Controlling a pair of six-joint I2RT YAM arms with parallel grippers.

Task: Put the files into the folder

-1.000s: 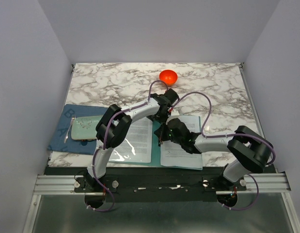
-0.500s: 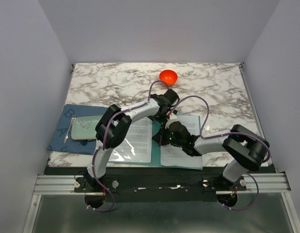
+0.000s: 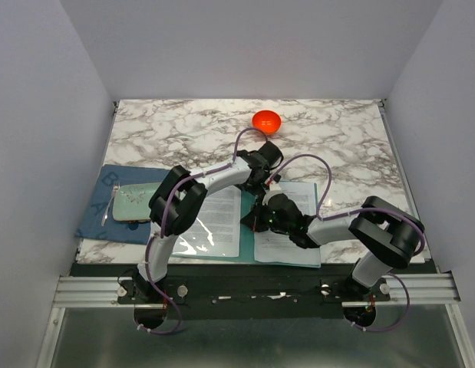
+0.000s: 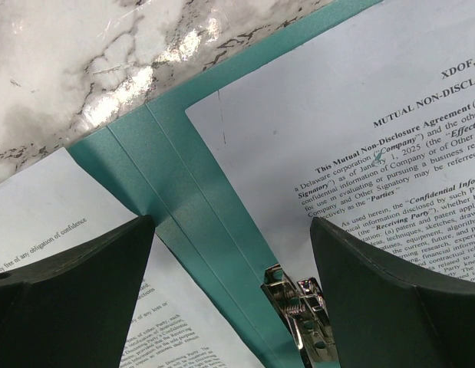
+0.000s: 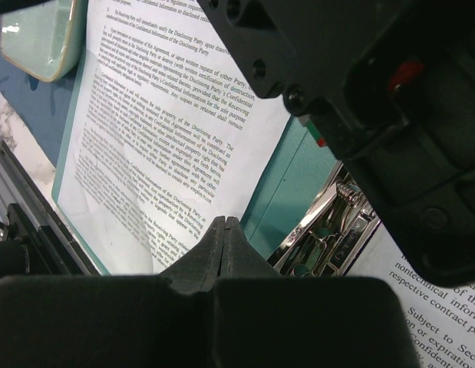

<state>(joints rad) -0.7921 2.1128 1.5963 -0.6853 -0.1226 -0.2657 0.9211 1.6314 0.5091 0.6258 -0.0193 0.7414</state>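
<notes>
Mostly flat teal folder (image 4: 192,192), thin printed files (image 4: 337,100), shiny metal clip (image 4: 302,308)

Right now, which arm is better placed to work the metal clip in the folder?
Probably the left. The left fingers stand open astride the folder spine, with the metal clip low between them. The right fingers are shut and point beside the clip.

Orange bowl (image 3: 266,120) far back on marble table (image 3: 337,138); mint plate (image 3: 133,202) on blue mat (image 3: 99,222) at left
</notes>
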